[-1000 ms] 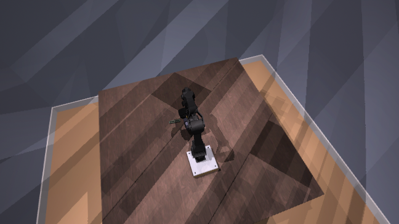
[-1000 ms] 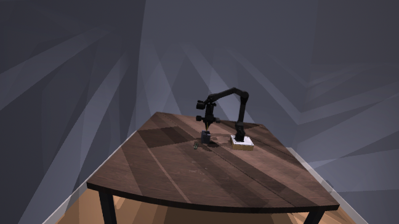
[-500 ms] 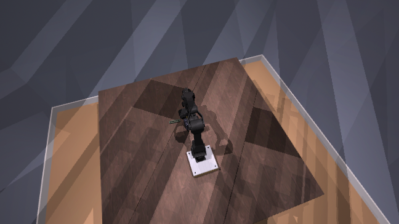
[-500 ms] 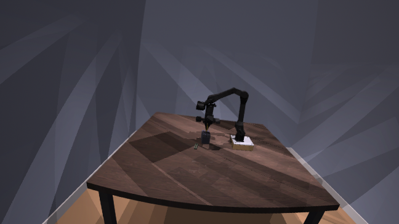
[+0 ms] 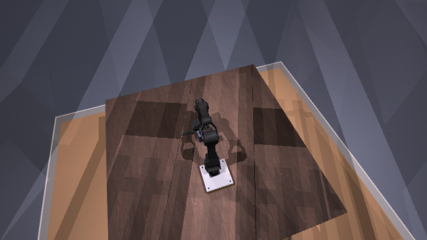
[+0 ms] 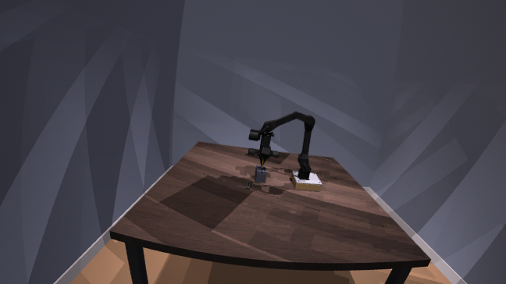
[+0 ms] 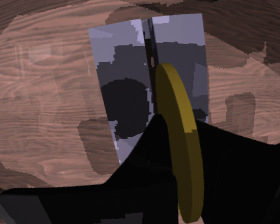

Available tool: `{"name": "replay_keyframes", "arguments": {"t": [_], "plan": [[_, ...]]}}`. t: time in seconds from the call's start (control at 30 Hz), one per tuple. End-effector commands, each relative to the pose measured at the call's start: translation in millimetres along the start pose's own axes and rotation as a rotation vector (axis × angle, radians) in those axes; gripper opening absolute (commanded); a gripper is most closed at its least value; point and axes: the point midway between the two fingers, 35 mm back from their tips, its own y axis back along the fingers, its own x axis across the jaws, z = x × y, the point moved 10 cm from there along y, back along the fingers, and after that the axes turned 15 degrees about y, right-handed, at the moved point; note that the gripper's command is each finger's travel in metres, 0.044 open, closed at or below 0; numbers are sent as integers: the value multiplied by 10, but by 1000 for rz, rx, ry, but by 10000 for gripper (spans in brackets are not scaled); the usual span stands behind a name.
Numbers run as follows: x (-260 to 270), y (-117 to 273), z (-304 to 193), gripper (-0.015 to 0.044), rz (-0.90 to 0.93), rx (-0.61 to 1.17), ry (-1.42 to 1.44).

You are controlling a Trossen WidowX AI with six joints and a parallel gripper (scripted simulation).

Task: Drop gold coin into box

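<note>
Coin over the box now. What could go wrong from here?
The coin, shut in the claw, looks slightly off the slot in the wrist view; lowering as is may catch its edge on the lid. It also seems a little skewed to the slot, so it might jam. The fit looks tight, leaving little room for error.
</note>
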Motion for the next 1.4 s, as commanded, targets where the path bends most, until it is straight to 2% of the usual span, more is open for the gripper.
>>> {"name": "replay_keyframes", "arguments": {"t": [0.0,0.1,0.3,0.6,0.9,0.97,1.07,1.37], "plan": [[7,-30,3,0,4,-2,-2],[5,-43,2,0,4,-2,-1],[-2,-17,-1,157,0,0,0],[-2,-17,-1,161,0,0,0],[-3,185,-2,397,1,0,0],[8,383,3,440,4,-2,0],[37,606,17,440,7,-3,0],[37,606,17,440,7,-3,0]]}}
